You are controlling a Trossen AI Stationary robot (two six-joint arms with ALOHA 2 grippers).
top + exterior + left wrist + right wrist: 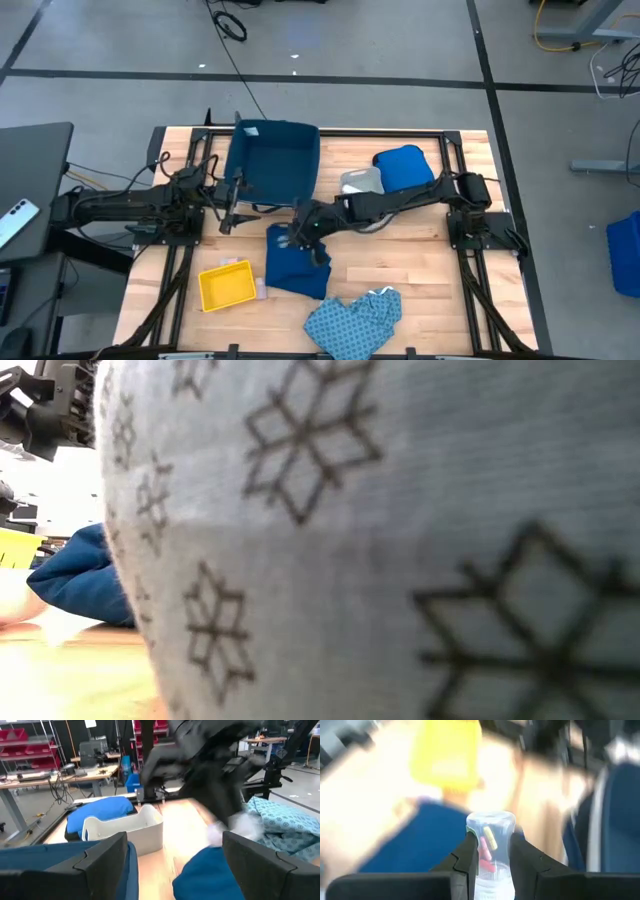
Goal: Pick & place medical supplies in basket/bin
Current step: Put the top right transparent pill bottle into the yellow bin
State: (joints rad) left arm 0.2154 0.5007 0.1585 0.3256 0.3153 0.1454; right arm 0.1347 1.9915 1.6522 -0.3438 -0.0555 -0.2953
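My right gripper [303, 235] hovers over the dark navy garment [298, 265] at the table's middle, shut on a small clear vial [490, 847] with yellow and red capsules inside. My left gripper [232, 205] is open and holds nothing, beside the navy bin [272, 160]; its fingers [107, 855] stand wide apart. The light blue patterned garment [355, 320] lies crumpled at the near edge and fills the low view [400, 540]. The yellow tray [228, 285] sits near-left, with a white packet [260, 290] beside it. The grey tray [362, 183] stands next to the royal-blue bundle [403, 167]. My right gripper pinches the clear vial between its two fingers [465, 857], one on each side of the vial's body [492, 862]. The vial lies along the fingers, and its rounded end [490, 820] sticks out past the fingertips. Its other end, a white ridged cap, shows between the fingers.
The right arm [210, 770] reaches across the table's middle in front of my left gripper. The navy bin's near wall [60, 865] lies just below my left fingers. Bare wood shows on the table's near-right part [440, 290].
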